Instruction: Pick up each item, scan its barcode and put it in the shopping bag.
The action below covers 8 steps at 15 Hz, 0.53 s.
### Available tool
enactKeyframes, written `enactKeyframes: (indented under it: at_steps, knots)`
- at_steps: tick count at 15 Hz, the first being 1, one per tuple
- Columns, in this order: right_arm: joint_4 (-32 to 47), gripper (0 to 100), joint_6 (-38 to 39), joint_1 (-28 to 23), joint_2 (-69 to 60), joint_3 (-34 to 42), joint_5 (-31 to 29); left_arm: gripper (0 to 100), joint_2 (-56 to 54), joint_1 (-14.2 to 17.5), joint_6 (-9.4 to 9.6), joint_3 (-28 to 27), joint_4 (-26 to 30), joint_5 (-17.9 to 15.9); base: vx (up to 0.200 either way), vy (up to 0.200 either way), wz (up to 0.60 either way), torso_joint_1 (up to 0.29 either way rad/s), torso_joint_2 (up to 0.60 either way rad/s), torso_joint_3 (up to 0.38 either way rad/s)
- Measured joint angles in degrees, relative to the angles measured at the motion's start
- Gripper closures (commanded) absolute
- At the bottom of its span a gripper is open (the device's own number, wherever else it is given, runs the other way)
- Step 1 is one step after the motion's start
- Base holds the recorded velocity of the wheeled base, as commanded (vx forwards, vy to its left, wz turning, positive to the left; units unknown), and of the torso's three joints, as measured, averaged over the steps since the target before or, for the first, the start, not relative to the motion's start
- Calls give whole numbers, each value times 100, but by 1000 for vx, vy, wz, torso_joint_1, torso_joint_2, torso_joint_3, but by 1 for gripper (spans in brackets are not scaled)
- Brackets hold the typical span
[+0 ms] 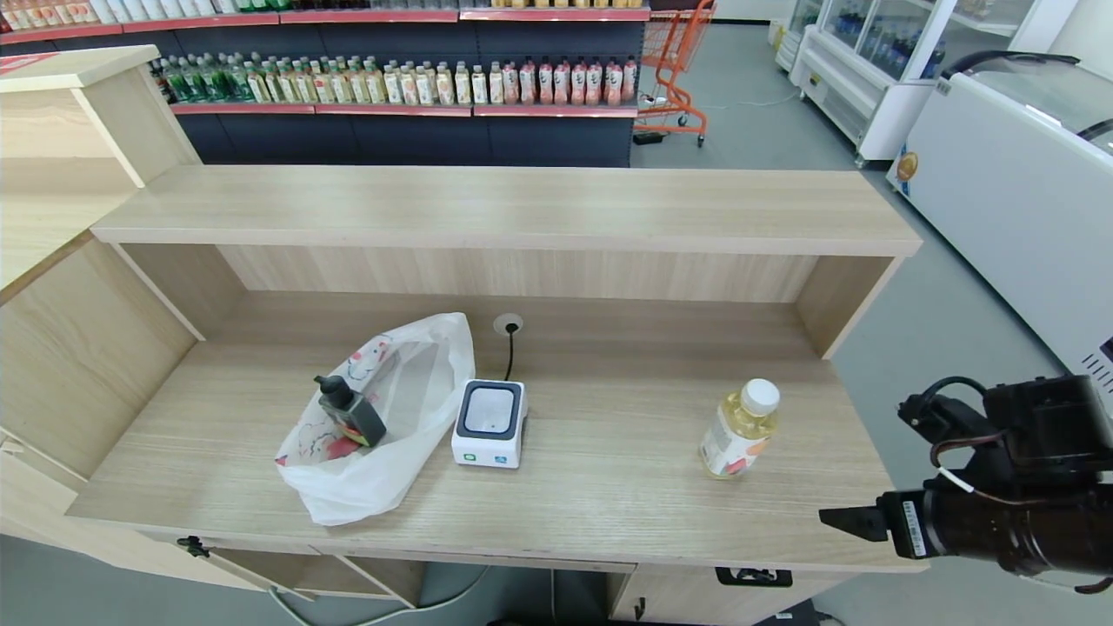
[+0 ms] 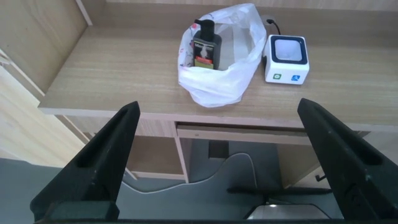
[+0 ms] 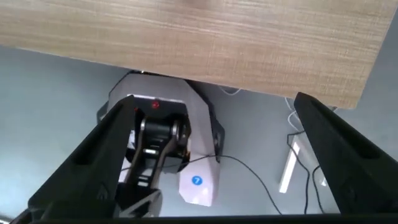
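Head view, desk (image 1: 609, 469): light wood, spans the middle of the frame under a raised ledge.
Head view, shopping bag (image 1: 417, 391): white plastic, lies left of centre on the desk, mouth gaping toward the top of the frame.
Head view, pump bottle (image 1: 350, 413): dark, tilted inside the shopping bag, pump head toward the upper left.
Head view, barcode scanner (image 1: 489, 423): white box with a dark-framed window, centre of the frame, just beside the bag; contact between them cannot be told.
Head view, cable (image 1: 509, 356): black, runs from the scanner up to a round hole in the desk.
Head view, drink bottle (image 1: 739, 430): yellow liquid, white cap, upright right of centre, well apart from the scanner.
Head view, right arm (image 1: 1000, 522): lower right corner, off the desk's front edge.
Left wrist view, left jaws: wide apart, empty, across the bottom of the frame.
Left wrist view, beyond: shopping bag (image 2: 217, 87) with pump bottle (image 2: 206, 48) top centre, scanner (image 2: 286, 59) upper right.
Right wrist view, right jaws: wide apart, empty, at the lower corners.
Right wrist view, desk (image 3: 186, 31): across the top of the frame, grey floor below.
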State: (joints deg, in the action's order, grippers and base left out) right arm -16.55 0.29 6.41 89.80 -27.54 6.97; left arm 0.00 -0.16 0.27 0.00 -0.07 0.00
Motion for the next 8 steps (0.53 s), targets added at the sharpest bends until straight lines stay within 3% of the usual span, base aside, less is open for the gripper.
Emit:
enactKeyframes:
  at_steps: [5,8]
  knots:
    - [-1495,0,-653,213,877,-49,-282,0,0,0,0,0,0,0,0,0,0,0,0,0]
    - [-2822,0,-731,519,1523,69,-296,0,0,0,0,0,0,0,0,0,0,0,0,0]
